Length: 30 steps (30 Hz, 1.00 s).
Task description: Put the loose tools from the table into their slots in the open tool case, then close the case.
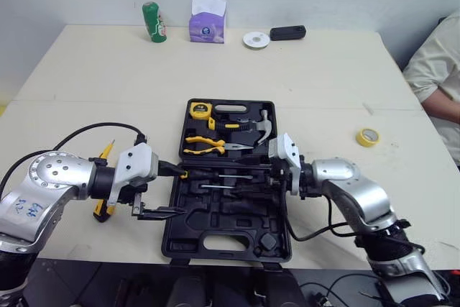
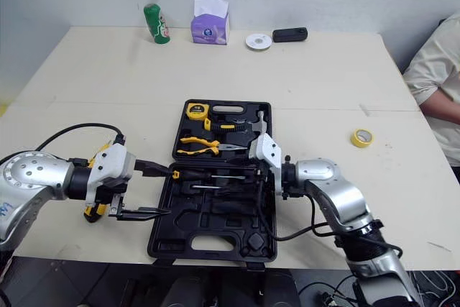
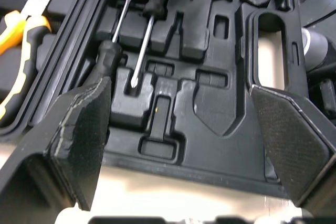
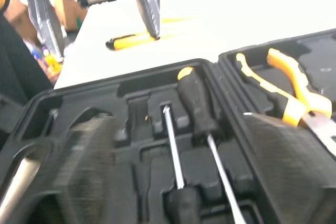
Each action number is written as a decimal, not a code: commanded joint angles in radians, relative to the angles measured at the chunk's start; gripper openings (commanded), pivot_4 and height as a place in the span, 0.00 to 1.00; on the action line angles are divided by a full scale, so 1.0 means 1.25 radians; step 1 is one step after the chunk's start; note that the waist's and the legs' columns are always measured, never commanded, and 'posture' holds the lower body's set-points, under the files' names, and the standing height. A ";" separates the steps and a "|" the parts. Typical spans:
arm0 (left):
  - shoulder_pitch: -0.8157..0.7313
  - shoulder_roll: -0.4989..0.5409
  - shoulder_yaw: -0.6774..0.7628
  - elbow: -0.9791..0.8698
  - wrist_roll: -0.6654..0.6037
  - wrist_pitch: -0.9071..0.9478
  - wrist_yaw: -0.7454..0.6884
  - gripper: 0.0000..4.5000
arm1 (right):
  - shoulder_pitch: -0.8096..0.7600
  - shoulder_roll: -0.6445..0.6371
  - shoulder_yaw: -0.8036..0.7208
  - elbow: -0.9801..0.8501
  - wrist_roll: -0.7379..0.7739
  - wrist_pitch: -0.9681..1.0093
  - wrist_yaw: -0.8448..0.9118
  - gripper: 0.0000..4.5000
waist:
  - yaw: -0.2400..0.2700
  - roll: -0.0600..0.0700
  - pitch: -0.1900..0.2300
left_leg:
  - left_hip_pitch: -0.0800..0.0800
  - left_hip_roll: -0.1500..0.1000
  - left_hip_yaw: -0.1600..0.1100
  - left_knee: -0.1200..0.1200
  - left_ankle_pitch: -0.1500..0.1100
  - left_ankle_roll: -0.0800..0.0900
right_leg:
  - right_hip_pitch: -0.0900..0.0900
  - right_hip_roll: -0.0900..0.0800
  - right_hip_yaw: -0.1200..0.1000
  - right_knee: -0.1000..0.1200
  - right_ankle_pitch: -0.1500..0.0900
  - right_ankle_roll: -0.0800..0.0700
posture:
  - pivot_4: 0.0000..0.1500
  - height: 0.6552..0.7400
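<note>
The black tool case (image 1: pixel 227 239) lies open in the middle of the table. Its far half holds a yellow tape measure (image 1: pixel 200 111), yellow-handled pliers (image 1: pixel 207 149) and a hammer (image 1: pixel 257 129). Two screwdrivers (image 1: pixel 224 171) (image 3: pixel 140 51) lie in slots in the near half. My left gripper (image 1: pixel 183 192) is open at the case's left edge, its fingers (image 3: pixel 79 145) wide apart over the near tray. A loose yellow-and-black tool (image 1: pixel 105 153) lies on the table to the left, partly hidden behind that gripper. My right gripper (image 4: pixel 176 119) stands open at the case's right edge, holding nothing.
A green can (image 1: pixel 153 21), a purple tissue box (image 1: pixel 208 19), a white tape roll (image 1: pixel 256 39) and a black device (image 1: pixel 287 32) stand along the far edge. A yellow tape roll (image 1: pixel 368 136) lies to the right. A person's sleeve (image 1: pixel 435 70) shows at the right edge.
</note>
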 commanded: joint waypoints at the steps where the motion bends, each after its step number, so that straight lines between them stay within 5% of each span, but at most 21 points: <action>1: -0.021 -0.004 -0.005 0.005 0.008 -0.012 -0.002 1.00 | 0.006 0.006 -0.001 0.013 0.005 -0.030 0.030 0.49 | 0.000 0.000 0.000 | 0.000 0.000 0.000 0.000 0.000 0.000 | 0.000 0.000 0.000 0.000 0.000 0.000 | 1.00 0.90; 6: -0.040 -0.008 -0.016 0.016 0.013 -0.013 -0.006 1.00 | 0.004 0.001 0.037 0.062 -0.061 -0.074 0.036 0.01 | -0.002 0.000 0.000 | 0.000 0.000 0.000 0.001 0.000 0.000 | 0.000 0.000 0.000 0.001 0.000 0.000 | 1.00 0.90; 30: -0.071 -0.032 -0.048 0.026 0.026 -0.037 -0.016 1.00 | 0.022 -0.082 0.175 0.121 -0.292 -0.061 -0.007 0.01 | 0.000 -0.003 -0.005 | 0.002 0.000 -0.001 0.004 0.000 0.000 | 0.003 -0.001 0.000 0.002 0.000 0.000 | 1.00 0.90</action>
